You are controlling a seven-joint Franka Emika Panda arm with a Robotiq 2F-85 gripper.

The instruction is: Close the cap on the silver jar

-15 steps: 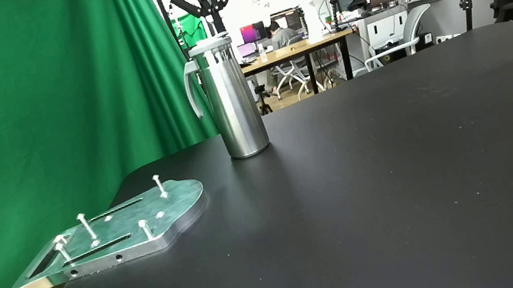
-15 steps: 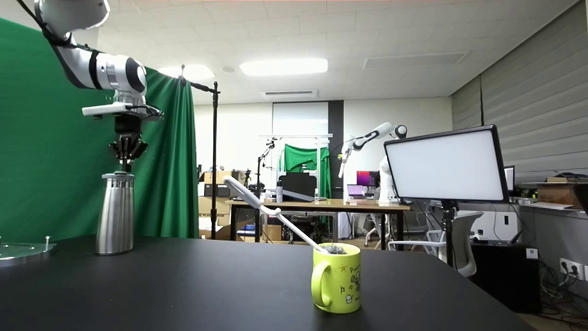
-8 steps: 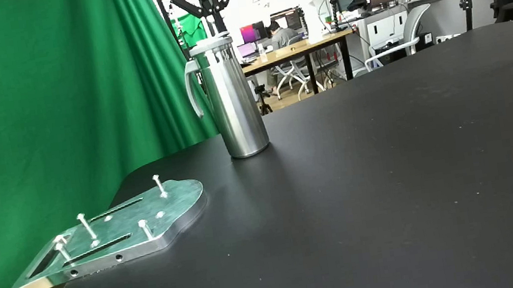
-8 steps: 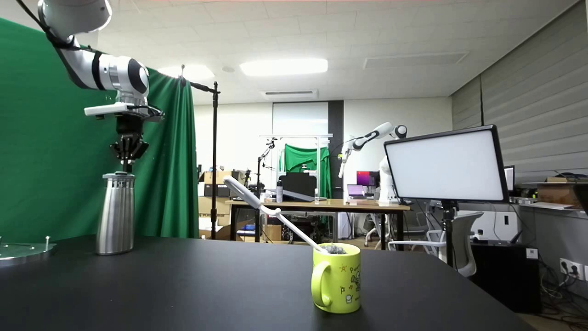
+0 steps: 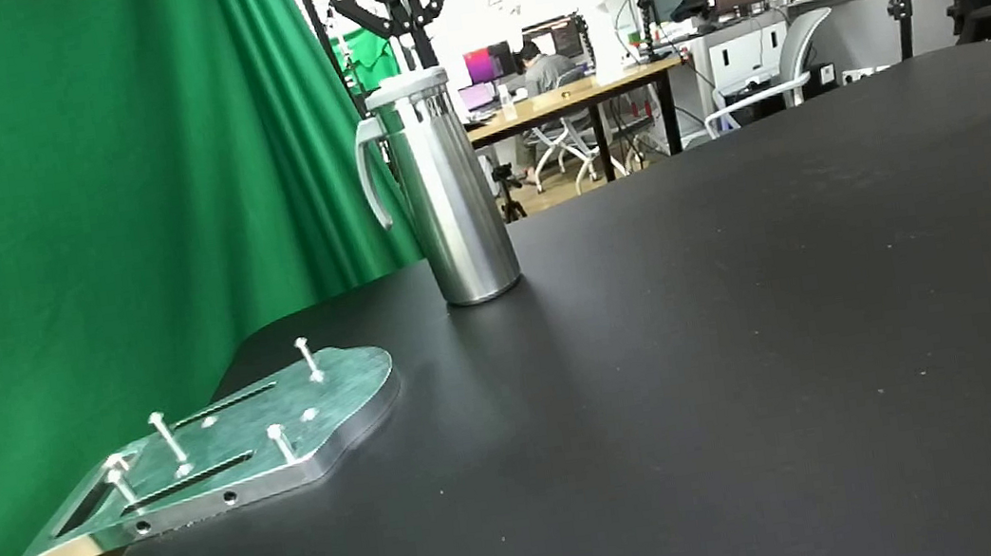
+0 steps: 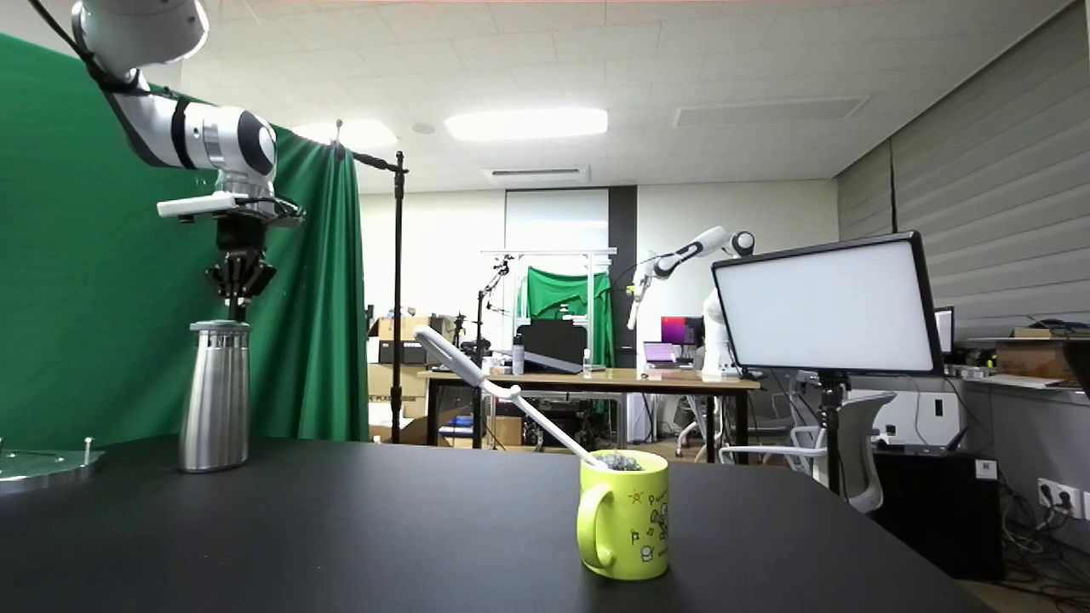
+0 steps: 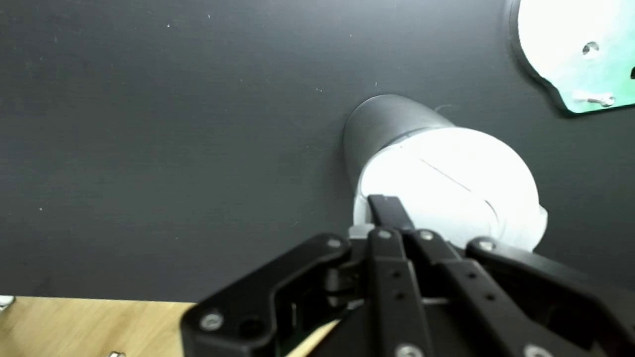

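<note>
Brushed-steel cylindrical jug (image 5: pixel 460 201), tall, with pale grey handle (image 5: pixel 364 169): is stood upright on the black tabletop (image 5: pixel 704 337), near its edge, before the green cloth curtain (image 5: pixel 80 179). Pale grey round lid (image 7: pixel 461 178): laid level across the jug's mouth; whether it is fully sealed cannot be told. Black two-fingered gripper (image 6: pixel 237 312), carried on a white jointed robot arm (image 6: pixel 209 134): pointed downward, its fingers (image 7: pixel 391 210) pressed together; the tips are seen meeting the lid's top in both exterior views. Green-tinted metal plate (image 5: pixel 238 431), flat, slotted, set with upright silver bolts (image 5: pixel 167 438): is laid on the same tabletop, apart from the jug. Lime-green printed mug (image 6: pixel 630 519): stood well apart from the jug; a thin white stick (image 6: pixel 498 392) with grey grip (image 6: pixel 450 356) is leaned inside it.
</note>
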